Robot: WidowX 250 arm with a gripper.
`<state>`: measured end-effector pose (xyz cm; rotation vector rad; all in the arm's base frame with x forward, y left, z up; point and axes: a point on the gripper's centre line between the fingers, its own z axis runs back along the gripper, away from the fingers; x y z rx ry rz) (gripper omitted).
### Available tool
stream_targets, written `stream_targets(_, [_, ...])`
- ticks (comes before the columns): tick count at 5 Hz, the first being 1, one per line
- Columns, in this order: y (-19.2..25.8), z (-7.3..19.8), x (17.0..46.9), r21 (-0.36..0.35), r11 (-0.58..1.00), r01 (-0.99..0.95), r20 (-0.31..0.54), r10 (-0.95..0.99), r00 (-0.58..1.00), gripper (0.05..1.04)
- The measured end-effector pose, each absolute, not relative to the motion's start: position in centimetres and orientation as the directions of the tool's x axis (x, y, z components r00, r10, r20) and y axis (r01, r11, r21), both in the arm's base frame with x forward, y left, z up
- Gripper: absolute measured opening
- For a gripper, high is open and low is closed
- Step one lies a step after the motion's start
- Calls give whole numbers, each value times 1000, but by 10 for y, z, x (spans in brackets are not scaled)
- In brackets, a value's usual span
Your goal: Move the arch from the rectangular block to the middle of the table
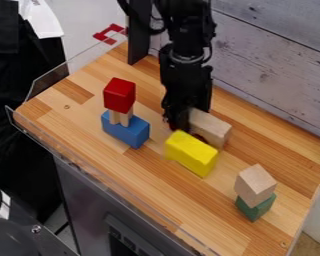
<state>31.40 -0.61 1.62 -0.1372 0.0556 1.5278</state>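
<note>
Arch (213, 129): pale, unpainted wood, light tan, with a smooth, flat upper face and straight outer edges. A dark, curved hollow shows low on the side toward the yellow block (191, 154), which partly hides it. The arch lies at a slant, its long direction roughly following the wall edge of the bench (132, 172). It sits between the bench's middle and that wall edge. The yellow block is just beside it, on the side toward the front edge; contact between the two cannot be told.

Claw (179, 121): hangs down at the end of the arch nearer the bench's left edge. Cannot tell whether it is spread, pressed together or pinching the arch. The black arm (185, 52) comes in over the wall edge.

Toward the left edge: a blue block (126, 131) carries two small wooden posts (125, 118), with a red block (119, 95) on top of them. Near the right edge: a pale wooden block (255, 184), tilted, rests on a green block (257, 208). A clear guard (116, 188) runs along the front edge. Grey boards (269, 65) rise behind the wall edge.
</note>
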Motion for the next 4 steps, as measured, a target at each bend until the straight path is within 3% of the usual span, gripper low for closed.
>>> stream_targets(1, [-10, 21, 320, -62, 80, -995, -123, 989, 87, 1007])
stream_targets(3, [-7, 47, 334, -42, 243, -969, -93, 965, 246, 999])
stream_targets(4, [-14, 75, 324, -30, 388, -921, -66, 919, 389, 999])
